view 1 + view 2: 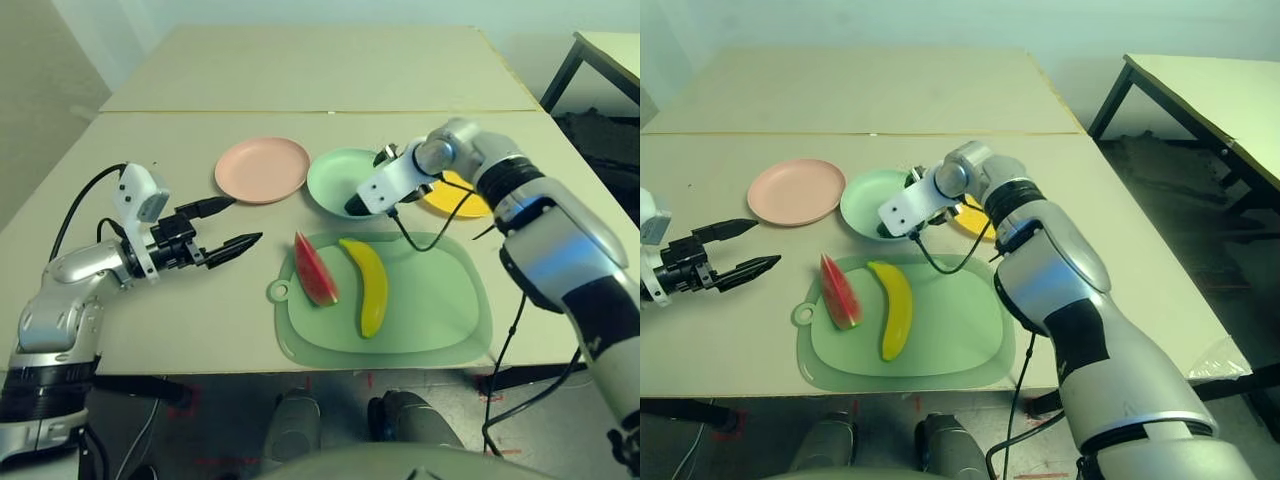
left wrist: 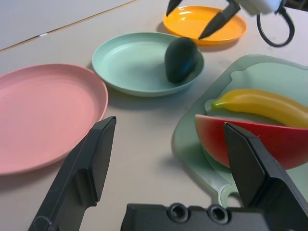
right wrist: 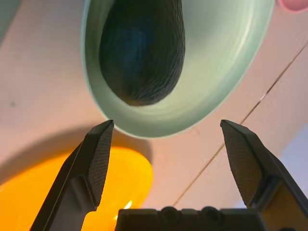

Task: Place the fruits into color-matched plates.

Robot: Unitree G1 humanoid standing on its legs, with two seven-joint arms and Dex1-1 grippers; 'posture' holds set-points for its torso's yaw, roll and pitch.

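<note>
Avocado (image 2: 180, 58) in the mint green plate (image 1: 335, 180), both claws empty.
Head view: watermelon wedge (image 1: 314, 268) and banana (image 1: 367, 284) on cutting mat (image 1: 430, 310); left gripper (image 1: 228, 222) spread, clear of everything. Left wrist: pink plate (image 2: 43, 113), yellow plate (image 2: 204, 24) bare. Right wrist: right gripper (image 3: 166, 161) fingers apart (above the plate rim).

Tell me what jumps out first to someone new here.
The red watermelon wedge and yellow banana lie side by side on the pale-green cutting mat. Behind the mat, the dark avocado already sits in the green plate, with the open right gripper above it.
</note>
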